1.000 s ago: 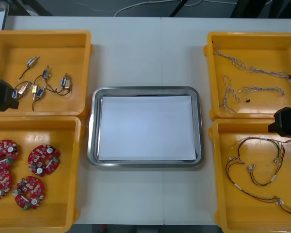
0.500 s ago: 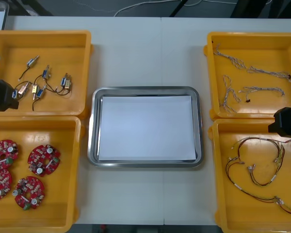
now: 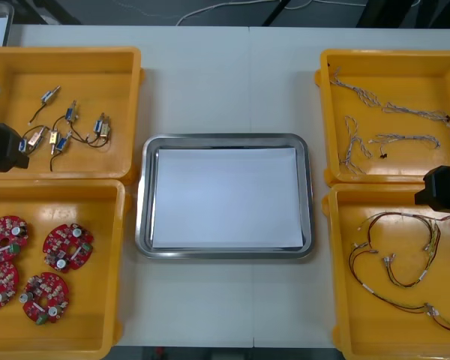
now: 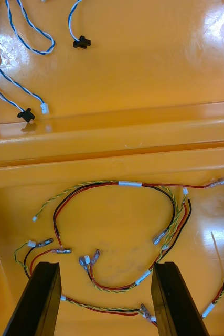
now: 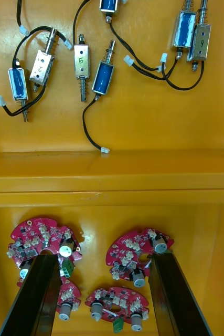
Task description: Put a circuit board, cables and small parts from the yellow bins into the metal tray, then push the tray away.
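On light table (image 3: 210, 82), metal tray (image 3: 225, 139) between yellow bins (image 3: 97, 79); left claw (image 5: 102, 260), right claw (image 4: 105, 266) apart over bins.

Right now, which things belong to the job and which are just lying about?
Job: metal tray, yellow bins, circuit boards, small metal parts, blue-white cables, red-yellow cables, left gripper, right gripper (jaws open).
Lying about: white cable beyond the table.
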Robot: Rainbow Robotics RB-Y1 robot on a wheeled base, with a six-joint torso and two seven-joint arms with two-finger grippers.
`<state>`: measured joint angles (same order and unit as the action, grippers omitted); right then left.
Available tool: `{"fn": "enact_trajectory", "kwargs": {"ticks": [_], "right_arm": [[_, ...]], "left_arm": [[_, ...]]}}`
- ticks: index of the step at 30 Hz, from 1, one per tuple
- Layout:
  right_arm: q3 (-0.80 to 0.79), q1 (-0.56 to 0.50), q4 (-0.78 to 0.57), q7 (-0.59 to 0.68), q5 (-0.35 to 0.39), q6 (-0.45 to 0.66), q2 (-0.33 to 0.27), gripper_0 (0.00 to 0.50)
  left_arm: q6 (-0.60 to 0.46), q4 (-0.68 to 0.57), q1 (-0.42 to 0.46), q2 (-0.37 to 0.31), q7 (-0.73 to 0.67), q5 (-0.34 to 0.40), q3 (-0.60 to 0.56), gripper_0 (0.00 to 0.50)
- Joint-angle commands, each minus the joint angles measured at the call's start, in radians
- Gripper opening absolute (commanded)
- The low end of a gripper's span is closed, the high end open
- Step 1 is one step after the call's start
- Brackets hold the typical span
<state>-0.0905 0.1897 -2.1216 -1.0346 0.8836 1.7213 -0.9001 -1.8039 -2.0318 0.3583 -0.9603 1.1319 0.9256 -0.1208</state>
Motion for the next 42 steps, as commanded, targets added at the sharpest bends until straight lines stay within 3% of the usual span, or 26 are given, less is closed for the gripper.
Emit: {"fn": "enact_trajectory", "kwargs": {"ticks": [1, 15, 16, 21, 25, 29, 42], "right_arm": [[-0.018, -0.010, -0.008, -0.055, 0.006, -0.005, 0.009, 0.500], [-0.018, -0.010, -0.008, -0.055, 0.006, -0.005, 0.009, 0.500], [-0.018, -0.010, -0.008, -0.055, 0.006, -0.005, 0.009, 0.500], [-0.014, -0.046, 0.015, -0.036, 0.008, 0.003, 0.003, 0.500], [-0.015, -0.042, 0.012, 0.042, 0.018, 0.015, -0.036, 0.500], [-0.015, -0.050, 0.012, 0.122, 0.009, 0.030, -0.036, 0.500], [-0.017, -0.131, 0.000, 0.492, 0.005, 0.001, -0.036, 0.500]], "left_arm": [[-0.006, -0.005, -0.021, -0.041, -0.064, -0.008, -0.033, 0.500], [-0.006, -0.005, -0.021, -0.041, -0.064, -0.008, -0.033, 0.500], [-0.116, -0.004, -0.050, 0.005, 0.117, 0.012, -0.014, 0.500], [-0.116, -0.005, -0.044, 0.017, 0.089, 0.015, -0.014, 0.500], [-0.116, -0.007, -0.045, 0.014, 0.101, 0.045, -0.028, 0.500], [-0.116, -0.013, -0.071, 0.014, 0.150, 0.088, -0.086, 0.500], [-0.116, -0.254, -0.321, 0.014, 0.190, 0.096, -0.266, 0.500]]}}
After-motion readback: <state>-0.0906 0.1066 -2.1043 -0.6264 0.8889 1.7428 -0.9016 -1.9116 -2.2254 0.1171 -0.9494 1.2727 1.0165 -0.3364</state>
